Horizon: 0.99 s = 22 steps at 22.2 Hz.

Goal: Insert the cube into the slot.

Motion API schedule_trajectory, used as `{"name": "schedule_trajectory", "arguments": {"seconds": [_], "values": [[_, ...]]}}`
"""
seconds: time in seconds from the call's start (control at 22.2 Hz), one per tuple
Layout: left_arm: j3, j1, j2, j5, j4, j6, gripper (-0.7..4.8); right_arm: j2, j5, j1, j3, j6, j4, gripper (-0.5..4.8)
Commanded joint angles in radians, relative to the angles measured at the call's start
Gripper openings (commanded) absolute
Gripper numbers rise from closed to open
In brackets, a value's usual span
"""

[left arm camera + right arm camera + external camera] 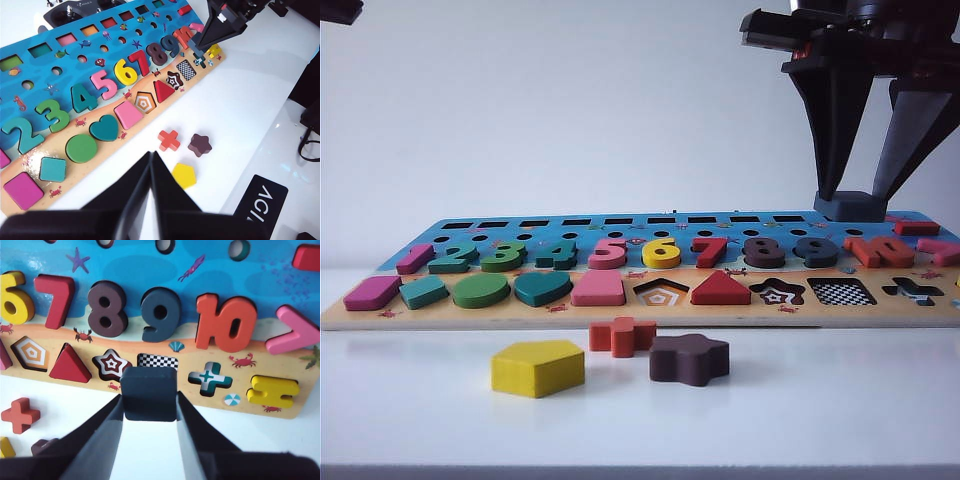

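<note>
White table (840,420) bears puzzle board (470,318)

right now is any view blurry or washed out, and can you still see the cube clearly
Exterior view: bright white backdrop, right gripper dark against it, cube dim. Right wrist view: cube sharp, slot half hidden behind it. Left wrist view: left gripper a soft black mass.
</note>
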Motion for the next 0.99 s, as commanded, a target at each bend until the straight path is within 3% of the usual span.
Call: {"name": "schedule_trajectory", "arguments": {"seconds": [0.05,0.99], "values": [[0.005,-0.001,0.002,0.005,0.013,0.002,0.07,-0.003,0.001,-0.01,0.003,-0.009,0.02,0.89],[0.005,-0.001,0.002,0.005,0.013,0.002,0.07,0.016,-0.043,-0.01,-0.104,0.008,0.154,0.75]]}}
